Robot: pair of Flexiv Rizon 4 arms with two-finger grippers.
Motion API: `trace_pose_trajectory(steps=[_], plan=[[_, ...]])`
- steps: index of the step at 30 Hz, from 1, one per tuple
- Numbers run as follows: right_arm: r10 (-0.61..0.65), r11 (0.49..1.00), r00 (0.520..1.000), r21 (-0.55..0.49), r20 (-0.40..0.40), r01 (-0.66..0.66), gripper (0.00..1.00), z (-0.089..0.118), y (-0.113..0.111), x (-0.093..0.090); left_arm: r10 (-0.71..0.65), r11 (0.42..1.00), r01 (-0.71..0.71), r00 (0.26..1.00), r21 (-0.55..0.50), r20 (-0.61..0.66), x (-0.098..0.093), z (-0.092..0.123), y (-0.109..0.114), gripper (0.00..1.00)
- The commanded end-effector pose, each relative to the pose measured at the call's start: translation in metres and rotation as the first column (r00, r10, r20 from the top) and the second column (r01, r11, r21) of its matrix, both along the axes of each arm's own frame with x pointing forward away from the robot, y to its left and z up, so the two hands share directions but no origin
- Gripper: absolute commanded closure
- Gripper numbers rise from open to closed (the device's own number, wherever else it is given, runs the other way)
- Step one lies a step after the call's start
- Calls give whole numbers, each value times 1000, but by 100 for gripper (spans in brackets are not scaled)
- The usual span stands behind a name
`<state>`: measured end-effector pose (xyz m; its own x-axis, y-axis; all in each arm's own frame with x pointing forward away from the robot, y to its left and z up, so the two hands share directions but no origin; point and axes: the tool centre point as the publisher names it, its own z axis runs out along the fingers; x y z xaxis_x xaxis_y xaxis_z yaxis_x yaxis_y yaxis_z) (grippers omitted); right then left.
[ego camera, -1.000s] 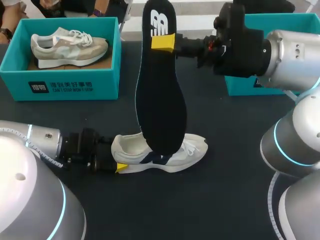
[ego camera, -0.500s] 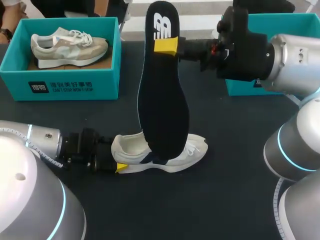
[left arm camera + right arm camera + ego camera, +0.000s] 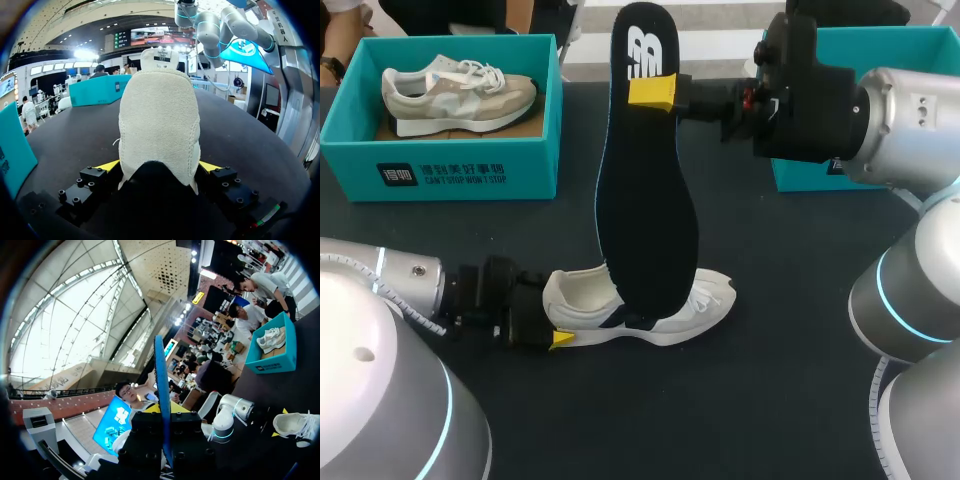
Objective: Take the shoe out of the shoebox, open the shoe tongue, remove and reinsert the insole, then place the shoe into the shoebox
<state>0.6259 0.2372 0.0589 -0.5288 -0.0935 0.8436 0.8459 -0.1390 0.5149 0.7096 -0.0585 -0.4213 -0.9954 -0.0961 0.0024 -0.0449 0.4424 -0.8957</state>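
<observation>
Black table (image 3: 770, 400) carries two teal boxes at its far edge. The left box (image 3: 450, 175) holds a spare shoe (image 3: 455, 90). The right box (image 3: 905, 42) is mostly hidden behind my right arm, so I cannot see inside it.

Next in size is the insole (image 3: 648, 220), out of the shoe and hanging nearly upright, heel end up. The right gripper (image 3: 652, 92) is clamped on that heel end. In the right wrist view the insole runs edge-on between the fingers. Its toe end hangs over the middle of the shoe (image 3: 580, 295), but I cannot tell whether it touches.

The shoe lies on its sole in mid-table, toe pointing right. The left gripper (image 3: 159, 169) pinches the heel from both sides, with a yellow tip on each flank.

Over the last second the insole moved slightly right, and for the last half second it has scarcely moved. The shoe and left arm kept still. I judge the removal done and reinsertion next. The toe end must go down into the opening while the heel is held steady.
</observation>
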Motion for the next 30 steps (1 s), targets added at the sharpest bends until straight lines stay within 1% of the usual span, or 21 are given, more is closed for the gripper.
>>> trace_pose_trajectory(steps=[1,3,6,7,11,13,30], plan=[[-3,1000,1000,2,-1,3,100,0,4,0,9,1000,-9,1000,9,-1,-2,4,6,0],[-3,1000,1000,2,-1,3,100,0,4,0,12,1000,-12,1000,5,-19,0,8,11,0],[-3,1000,1000,2,-1,3,100,0,4,0,25,999,-23,999,49,-44,5,18,19,0],[-3,1000,1000,2,-1,3,100,0,4,0,21,996,-16,998,83,-56,6,21,22,0],[-3,1000,1000,2,-1,3,100,0,4,0,25,986,-11,996,164,-83,15,36,31,0],[-3,1000,1000,2,-1,3,100,0,4,0,22,987,-11,998,163,-63,18,47,36,0],[-3,1000,1000,2,-1,3,100,0,4,0,22,987,-11,998,163,-63,18,47,36,0]])
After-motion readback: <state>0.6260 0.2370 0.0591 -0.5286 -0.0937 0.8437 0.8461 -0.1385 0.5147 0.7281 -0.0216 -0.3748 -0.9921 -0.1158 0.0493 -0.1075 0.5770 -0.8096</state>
